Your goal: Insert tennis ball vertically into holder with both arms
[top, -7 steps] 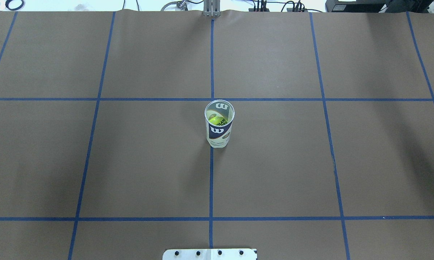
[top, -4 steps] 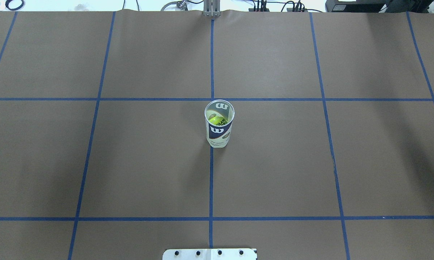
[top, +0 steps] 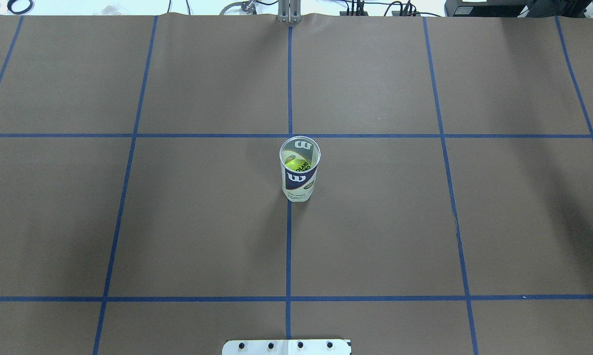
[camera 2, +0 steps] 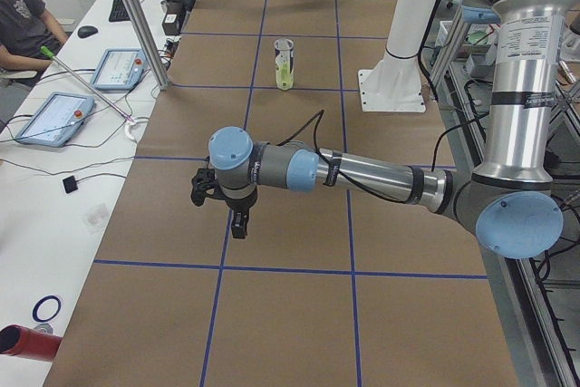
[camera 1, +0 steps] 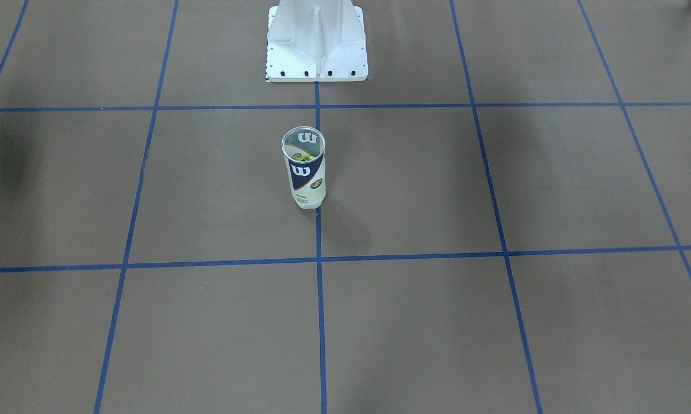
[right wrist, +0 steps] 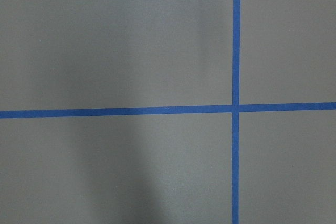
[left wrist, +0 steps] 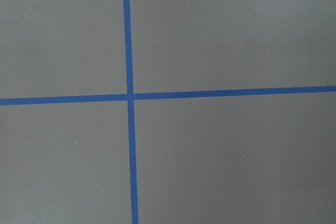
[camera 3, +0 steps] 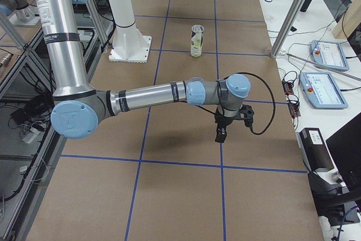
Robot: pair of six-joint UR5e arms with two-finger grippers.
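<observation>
My left gripper (camera 2: 237,225) hangs above the table (top: 375,222) towards its left end, over a crossing of the blue tape lines (left wrist: 130,96) and well apart from the holder. I cannot tell whether its jaws are apart or together. At the centre, the holder (top: 299,173) stands upright on the middle line, a tennis ball (top: 292,160) inside it, with my white pedestal (camera 1: 317,40) behind. Towards the right end, my right gripper (camera 3: 220,135) hangs over another crossing, and I cannot tell how its jaws stand either.
</observation>
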